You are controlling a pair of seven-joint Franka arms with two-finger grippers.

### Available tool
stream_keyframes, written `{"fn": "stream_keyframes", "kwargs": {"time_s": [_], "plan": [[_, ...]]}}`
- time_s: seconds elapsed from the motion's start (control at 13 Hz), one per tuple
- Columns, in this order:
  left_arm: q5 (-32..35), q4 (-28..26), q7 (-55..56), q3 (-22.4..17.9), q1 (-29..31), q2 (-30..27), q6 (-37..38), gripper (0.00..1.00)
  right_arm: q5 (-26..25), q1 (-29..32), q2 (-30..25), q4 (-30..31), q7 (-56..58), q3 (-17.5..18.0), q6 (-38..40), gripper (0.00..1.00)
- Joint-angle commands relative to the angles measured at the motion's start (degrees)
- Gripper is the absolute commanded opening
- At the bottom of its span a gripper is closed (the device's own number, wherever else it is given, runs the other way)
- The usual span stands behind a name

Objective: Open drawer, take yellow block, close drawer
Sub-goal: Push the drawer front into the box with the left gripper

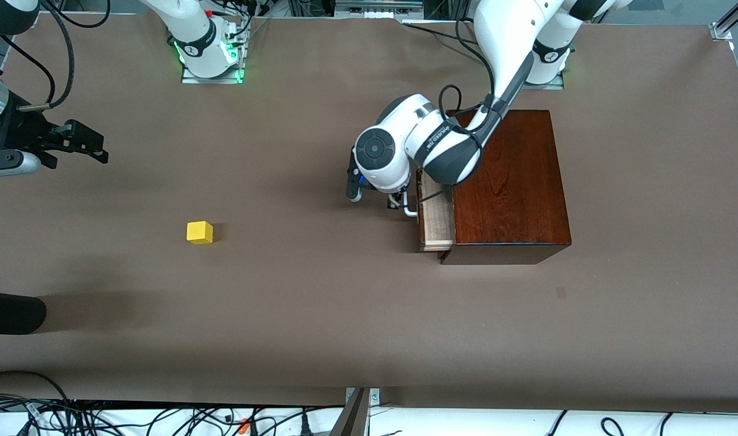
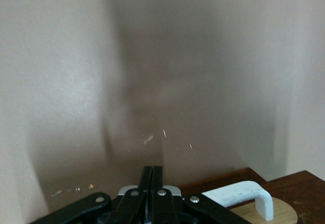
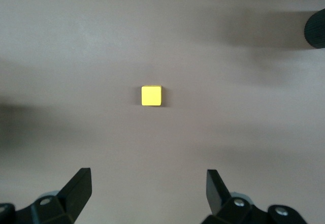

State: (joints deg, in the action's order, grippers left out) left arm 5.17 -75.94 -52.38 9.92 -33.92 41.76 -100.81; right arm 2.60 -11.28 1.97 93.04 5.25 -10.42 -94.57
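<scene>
The front camera is looking down from high; the right wrist camera is sharing its yellow block point(image 1: 200, 232) point(image 3: 151, 95).

Both arms wear glossy white shells with dark grey joint bands and black cables. The left tool point(image 2: 151, 183) shows silver screws on black links; the right tool point(image 3: 147, 191) has black wedge fingers.

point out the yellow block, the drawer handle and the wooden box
yellow block point(image 1: 200, 232): front view, top face
handle point(image 2: 242, 195): left wrist view, the white bar
box point(image 1: 508, 181): front view, glossy top
</scene>
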Motion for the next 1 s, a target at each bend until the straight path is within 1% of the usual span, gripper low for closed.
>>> {"fn": "stream_keyframes", "kwargs": {"time_s": [0.0, 0.23, 0.54, 0.69, 0.77, 0.84, 0.92], "plan": [[1.9, -0.1, -5.3, -1.2, 3.4, -0.5, 2.7, 0.04, -0.6, 0.5, 0.7, -1.7, 0.7, 0.2, 1.4, 1.00], [1.9, -0.2, -7.8, -1.2, 5.3, -0.5, 2.9, 0.03, -0.6, 0.5, 0.7, -1.7, 0.7, 0.2, 1.4, 1.00], [1.9, 0.4, -7.7, -1.2, 5.3, -0.6, 3.1, 0.04, -0.5, 0.5, 0.8, -1.7, 0.7, 0.3, 1.4, 1.00], [1.7, 0.7, -7.4, -0.8, 5.1, -1.8, 2.9, 0.05, -0.6, 0.5, 0.7, -1.7, 0.7, 0.3, 1.4, 1.00], [1.6, 0.8, -7.0, -0.6, 4.8, -3.2, 2.9, 0.19, -0.5, 0.5, 0.7, -1.7, 0.7, 0.2, 1.4, 1.00], [1.5, 0.8, -4.5, -0.5, 4.7, -5.3, 3.0, 0.61, -0.6, 0.5, 0.7, -1.7, 0.7, 0.2, 1.4, 1.00], [1.7, 1.0, -2.1, -0.5, 4.8, -7.0, 3.2, 1.00, -0.6, 0.5, 0.7, -1.7, 0.7, 0.2, 1.4, 1.00]]}}
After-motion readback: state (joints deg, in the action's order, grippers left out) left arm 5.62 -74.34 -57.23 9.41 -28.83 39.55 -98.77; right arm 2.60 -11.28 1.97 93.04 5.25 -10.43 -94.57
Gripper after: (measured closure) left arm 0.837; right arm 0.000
